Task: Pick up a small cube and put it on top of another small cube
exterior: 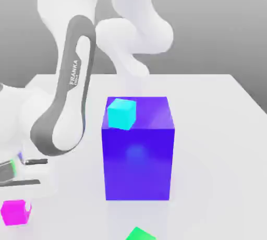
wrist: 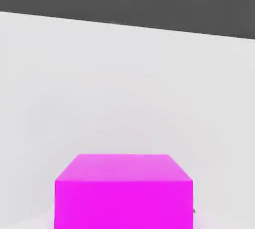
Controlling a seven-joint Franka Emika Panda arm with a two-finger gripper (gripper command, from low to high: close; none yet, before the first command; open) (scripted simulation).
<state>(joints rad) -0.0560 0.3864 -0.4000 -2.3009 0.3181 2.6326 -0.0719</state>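
Blue is the big block [exterior: 138, 155] that stands in the middle of the white table [exterior: 208, 129] in the exterior view. A cyan cube [exterior: 122, 114] sits on top of it, at the top's front corner toward the exterior view's left. The white arm [exterior: 73, 93] bends down from above and behind the block and ends low at the exterior view's left, where the pincer [exterior: 20, 184] has a magenta cube [exterior: 15, 212] between its fingers. That cube rests on the table toward its near edge, well apart from the block. A green thing [exterior: 140, 234] lies at the near edge in front of the block, cut off by the frame. Whether the pincer is released or clenched cannot be told. The small magenta cube is between the pincer's fingers.

In the hand view, the magenta cube [wrist: 123, 193] lies close below the camera, flat on the table [wrist: 124, 83]. Bare white surface runs beyond it to the far edge, with dark grey behind.
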